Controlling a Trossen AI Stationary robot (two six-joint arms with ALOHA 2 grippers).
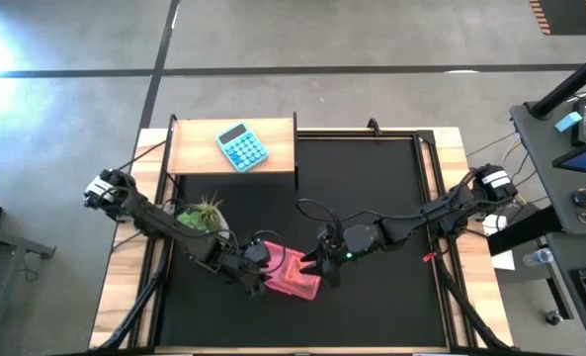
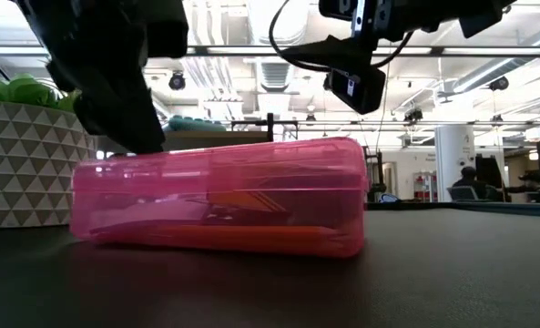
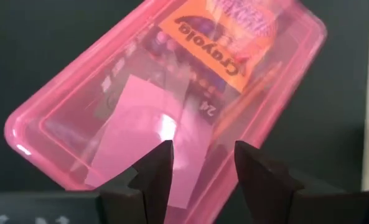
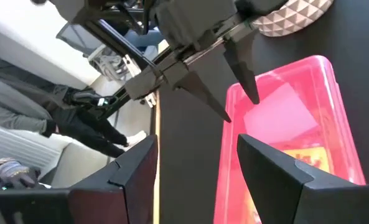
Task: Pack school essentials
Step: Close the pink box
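We see the left gripper point(image 3: 198, 163) spread open just above the closed pink case point(image 3: 172, 93). "Crayola" reads on the crayon box point(image 3: 215, 43) inside. Right gripper point(image 4: 196, 168) is open too, at the case's right end. Only the low view shows orange pencils point(image 2: 251, 232) inside; the high view adds the calculator point(image 1: 242, 147), a little left of centre.

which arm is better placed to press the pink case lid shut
Left, probably. The left gripper hangs open directly over the lid of the pink case, fingertips near its left end. The right gripper is open too, but sits at the case's end, off the lid.
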